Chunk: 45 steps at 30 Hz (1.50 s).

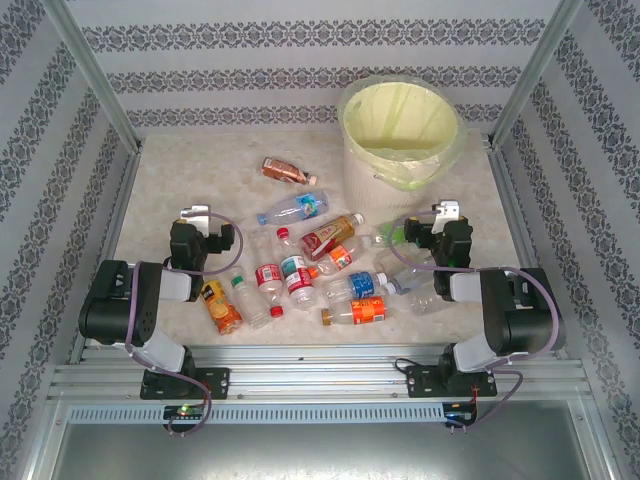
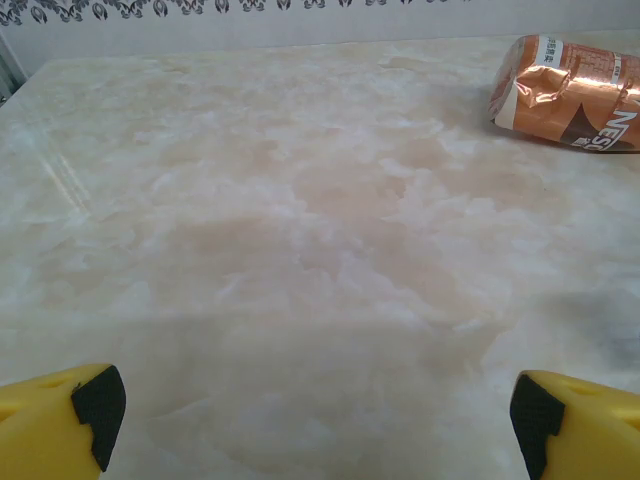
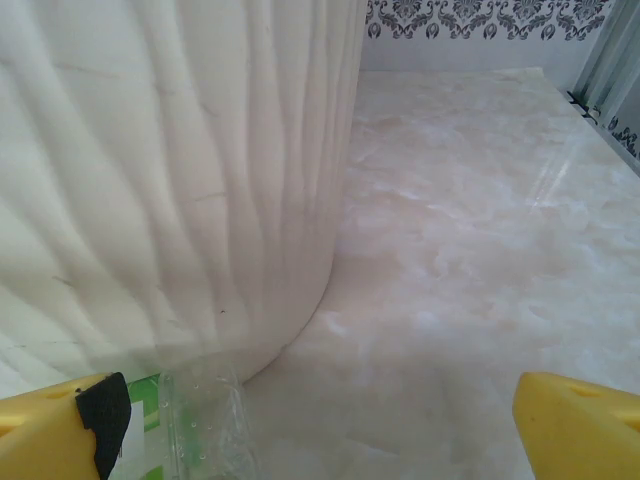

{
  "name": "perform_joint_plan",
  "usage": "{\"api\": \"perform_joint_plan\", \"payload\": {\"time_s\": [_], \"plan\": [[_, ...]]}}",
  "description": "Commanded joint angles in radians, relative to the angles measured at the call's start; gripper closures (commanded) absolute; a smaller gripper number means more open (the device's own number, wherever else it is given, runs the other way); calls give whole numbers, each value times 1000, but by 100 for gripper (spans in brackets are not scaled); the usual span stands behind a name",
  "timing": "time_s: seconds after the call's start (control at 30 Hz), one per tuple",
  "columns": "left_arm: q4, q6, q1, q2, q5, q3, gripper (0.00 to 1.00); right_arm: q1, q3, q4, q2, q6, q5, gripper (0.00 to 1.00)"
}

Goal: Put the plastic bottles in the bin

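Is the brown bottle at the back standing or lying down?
Lying down: the brown bottle rests lengthwise on the table.

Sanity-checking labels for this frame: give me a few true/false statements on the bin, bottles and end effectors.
1. The bin stands upright at the far right of the table. True.
2. Both end effectors grip bottles. False: the left end effector and the right end effector are open and empty.
3. A brown-labelled bottle lies apart from the main pile, left of the bin. True.
4. Several bottles are in the bin. False: no bottle shows in the lining bag; the plastic bottles lie on the table.
5. The right end effector is close to the bin's wall. True.
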Motion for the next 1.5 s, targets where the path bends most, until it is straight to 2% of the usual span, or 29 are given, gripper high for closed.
{"api": "perform_joint_plan", "payload": {"time_s": [0.0,1.27,1.4,1.47], "plan": [[-1,-9,7,2,12,4,0,4,15,6,4,2,12,2],[-2,-12,6,3,5,3,0,4,11,12,3,3,14,2],[22,-12,5,-39,6,-25,0,3,-13,5,-59,11,35,2],[-6,-13,5,-87,-4,-32,0,6,-17,-55,-133,17,58,2]]}}
